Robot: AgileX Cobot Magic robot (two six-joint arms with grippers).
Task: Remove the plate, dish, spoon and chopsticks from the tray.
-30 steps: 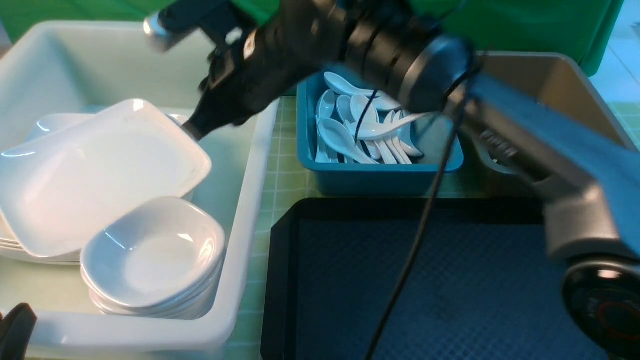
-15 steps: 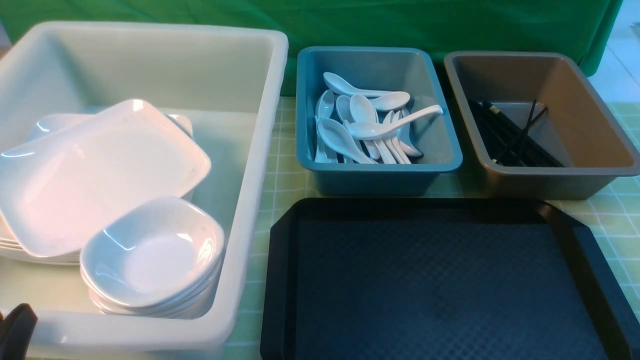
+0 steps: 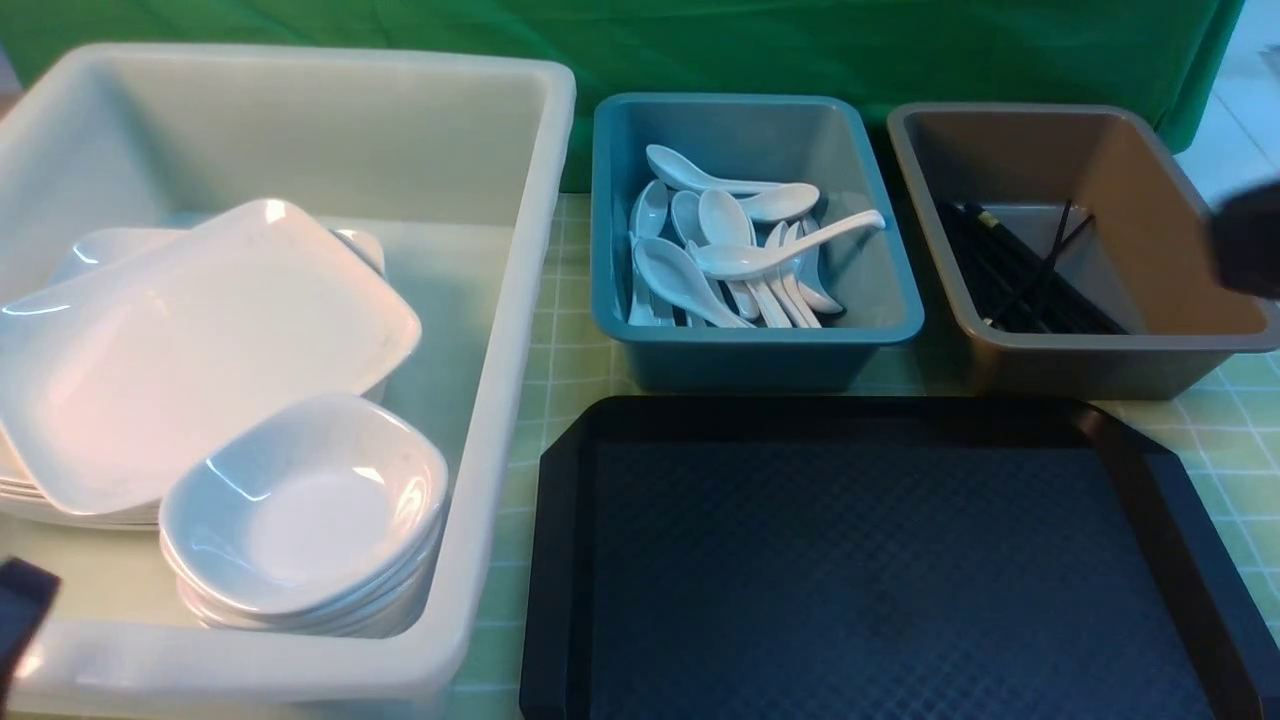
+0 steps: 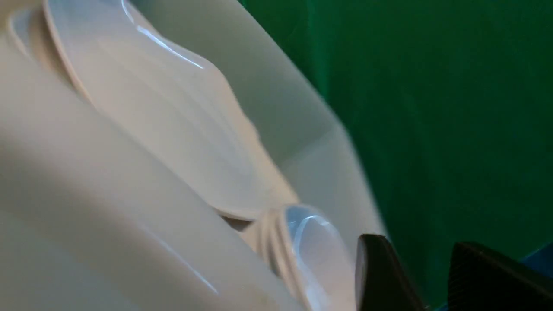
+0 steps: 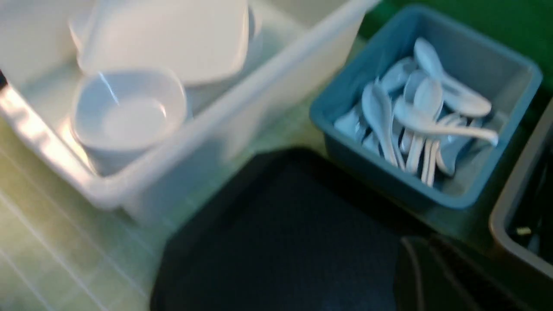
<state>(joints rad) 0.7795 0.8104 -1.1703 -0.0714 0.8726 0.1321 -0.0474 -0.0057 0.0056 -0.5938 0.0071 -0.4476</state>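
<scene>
The right gripper (image 5: pixel 427 268) has left the glossy square plate (image 3: pixel 200 340) and, though blurred, seems pressed together. The left gripper (image 4: pixel 419 259) stands spread.

Dish-sorting bench, laid out like a canteen return station. A black tray (image 3: pixel 555 580) lies on a green checked mat (image 3: pixel 575 350). Behind the tray stand a teal bin (image 3: pixel 740 360) of spoons (image 3: pixel 740 262) and a brown bin (image 3: pixel 1060 365) of chopsticks (image 3: pixel 1010 280). Left of the tray, a white tub (image 3: pixel 500 330) holds stacked plates (image 3: pixel 200 350) and bowls (image 3: pixel 300 510). A green cloth (image 3: pixel 700 45) hung as a backdrop beyond the tray suggests a test set-up, not a working kitchen.
</scene>
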